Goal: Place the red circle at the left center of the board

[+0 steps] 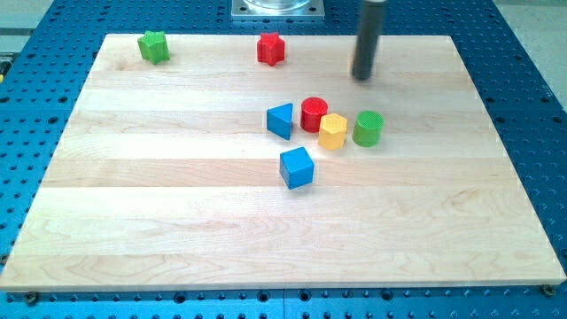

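The red circle (314, 114) stands near the middle of the wooden board (159, 221), touching a yellow hexagon block (333, 131) on its right, with a blue triangle block (280, 120) just to its left. My tip (362, 76) rests on the board above and to the right of the red circle, a short way apart from it and above the green circle (368, 128).
A blue cube (297, 167) lies below the cluster. A green star block (154, 47) sits at the board's top left, and a red star block (271, 49) at the top middle. A metal mount (278, 9) stands beyond the top edge.
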